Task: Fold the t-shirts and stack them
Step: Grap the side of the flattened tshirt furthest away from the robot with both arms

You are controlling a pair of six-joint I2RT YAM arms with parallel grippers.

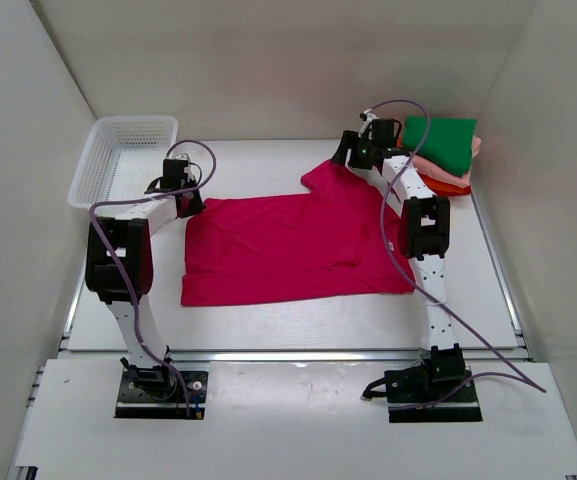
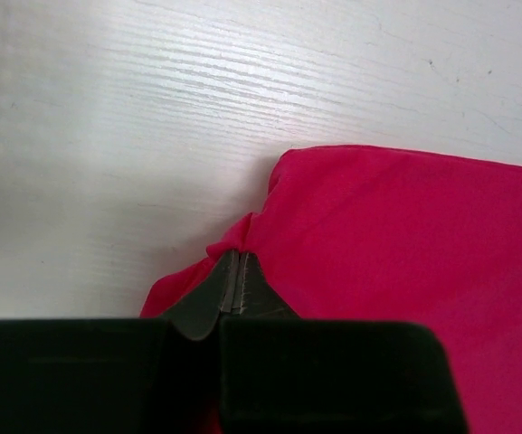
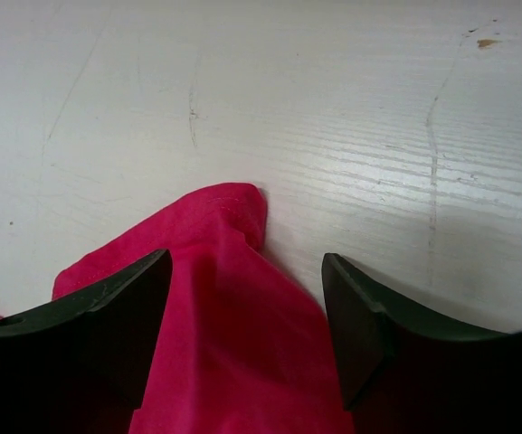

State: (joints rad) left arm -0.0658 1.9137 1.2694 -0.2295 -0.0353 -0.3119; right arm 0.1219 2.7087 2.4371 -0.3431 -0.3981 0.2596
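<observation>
White wood-grain table (image 1: 298, 320), faintly scratched, closed in by plain white walls (image 1: 268, 60) at back and both sides, under soft even light.

Left arm (image 1: 118, 260) folded at elbow, wrist low by table (image 1: 268, 325) left edge; left gripper (image 2: 236, 282) pinched closed on magenta t-shirt (image 2: 405, 271) edge; right arm (image 1: 423, 225) stretched toward far right corner; right gripper (image 3: 247, 262) jaws apart, angled down.

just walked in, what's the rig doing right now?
Folding shirts. A magenta t-shirt lies spread on the table. The left gripper is shut on a pinch of cloth at its corner; the right gripper is open, jaws either side of a sleeve tip. A folded stack, green on top, sits far right.
</observation>
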